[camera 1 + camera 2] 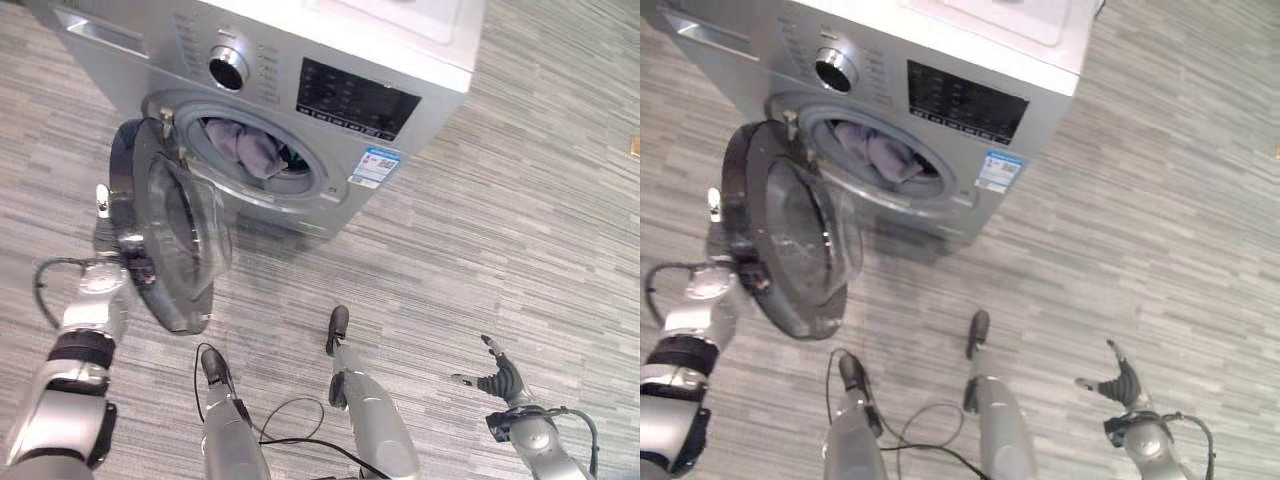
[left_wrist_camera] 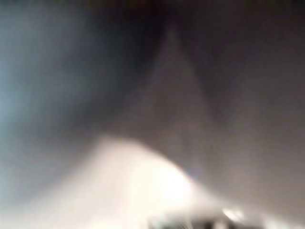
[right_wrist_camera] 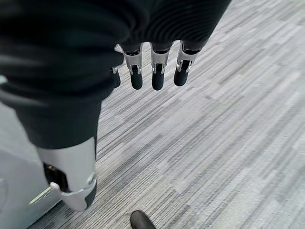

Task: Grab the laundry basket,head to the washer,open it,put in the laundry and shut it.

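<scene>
Door [image 1: 165,235] hangs open against the left hand [image 1: 100,285], fingers unclear; laundry [image 1: 250,150] inside washer [image 1: 330,90]; right hand [image 1: 500,380] loose over bare floor [image 1: 520,230].

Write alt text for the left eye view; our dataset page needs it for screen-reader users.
A silver front-loading washer stands on grey striped floor with its round door swung open and grey laundry in the drum. The robot's left hand is at the door's outer edge; its right hand hangs open over the floor.
</scene>
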